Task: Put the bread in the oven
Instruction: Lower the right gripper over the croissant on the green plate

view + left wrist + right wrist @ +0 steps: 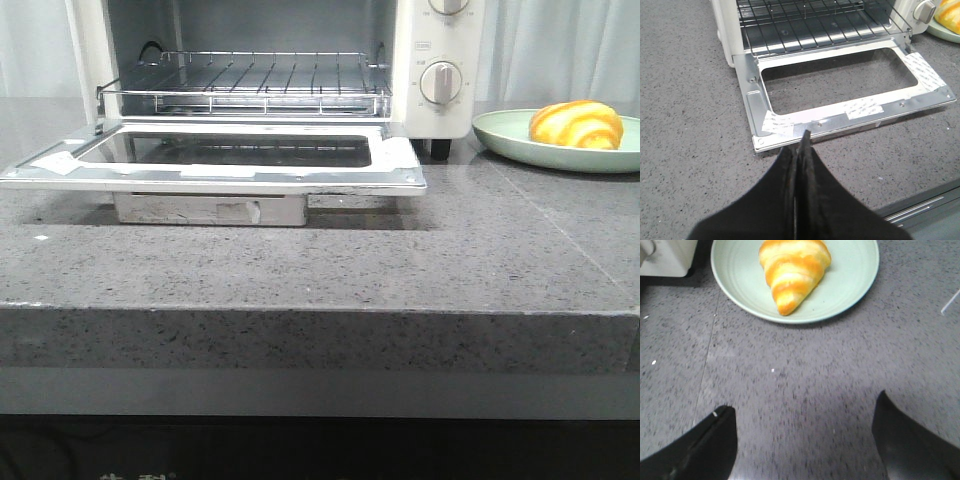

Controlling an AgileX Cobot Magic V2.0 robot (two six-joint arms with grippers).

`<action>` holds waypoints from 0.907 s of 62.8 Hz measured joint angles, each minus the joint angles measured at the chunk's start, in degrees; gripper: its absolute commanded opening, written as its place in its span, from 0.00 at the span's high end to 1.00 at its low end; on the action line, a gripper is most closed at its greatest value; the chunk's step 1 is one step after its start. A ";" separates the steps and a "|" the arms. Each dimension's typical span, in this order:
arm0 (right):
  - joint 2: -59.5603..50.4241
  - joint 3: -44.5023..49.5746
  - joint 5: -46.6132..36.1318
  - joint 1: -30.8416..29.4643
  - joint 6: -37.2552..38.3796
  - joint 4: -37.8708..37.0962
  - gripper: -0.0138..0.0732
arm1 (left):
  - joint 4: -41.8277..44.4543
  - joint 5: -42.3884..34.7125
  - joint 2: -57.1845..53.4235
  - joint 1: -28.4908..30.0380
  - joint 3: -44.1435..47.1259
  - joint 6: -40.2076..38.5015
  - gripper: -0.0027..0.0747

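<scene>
1. Your left gripper [799,150] has its black fingers pressed together with nothing between them; the tips hang just in front of the front edge of the oven's lowered door [850,95], above the grey speckled countertop [685,125].
2. Your right gripper [802,432] has its fingers [710,440] spread wide and empty, with only bare countertop visible between them.
3. Beyond the right gripper's tips, well apart from them, the bread [792,270] lies on the pale green plate [850,280]. It is a glossy golden-orange croissant-shaped roll with pale yellow stripes, its pointed end facing the gripper.
4. In the front view the bread [577,124] sits on the plate [510,135], which rests on the countertop [300,260] just to the right of the oven [440,60], near its black foot [440,149].
5. The oven is a cream-white toaster oven with round dials [441,82] down its right side. Its glass-windowed door [215,155] is folded fully down and lies flat in front of the cavity, with white tape patches [777,122] on its frame.
6. Inside the oven the wire rack [245,85] is in view and carries nothing; the bread is not in the oven.
7. Neither gripper appears in the front view.
</scene>
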 measured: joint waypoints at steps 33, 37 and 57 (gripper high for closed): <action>33.27 -28.13 6.69 0.00 0.26 0.00 0.18 | 0.00 0.00 -0.19 0.00 0.28 0.00 0.99; 35.77 -30.57 7.34 0.00 0.26 0.12 0.18 | 0.00 0.00 -0.19 0.00 0.28 0.00 0.99; 45.97 -36.50 8.84 0.00 0.26 2.39 0.18 | 0.00 0.00 -0.19 0.00 0.28 0.00 0.99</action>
